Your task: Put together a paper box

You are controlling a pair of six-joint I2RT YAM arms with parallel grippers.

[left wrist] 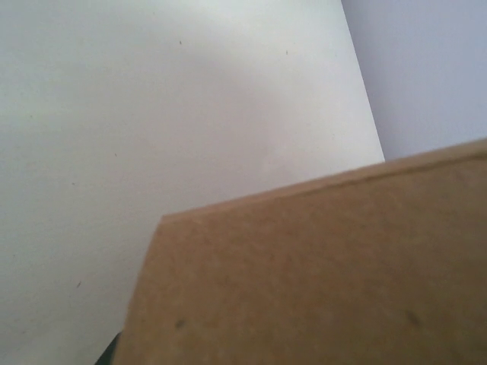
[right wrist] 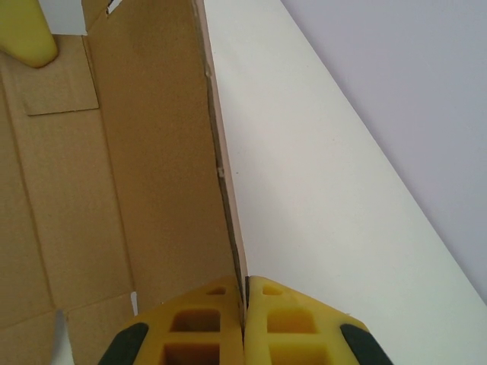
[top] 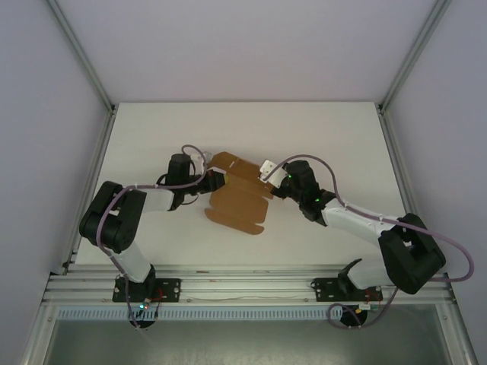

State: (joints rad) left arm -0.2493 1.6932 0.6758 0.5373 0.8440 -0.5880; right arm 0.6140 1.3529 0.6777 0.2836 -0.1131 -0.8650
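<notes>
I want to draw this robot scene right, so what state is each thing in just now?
Plain brown cardboard paper box: not assembled yet, partly folded, one panel raised, the rest lying flat on the table.
Right end effector: shut on the raised panel's edge.
Left end effector: at the box's left side; shut.
White table: bears the box.

We see a white table (top: 319,137) enclosed by pale walls (top: 243,46), with an aluminium rail (top: 243,283) along its near edge.
</notes>
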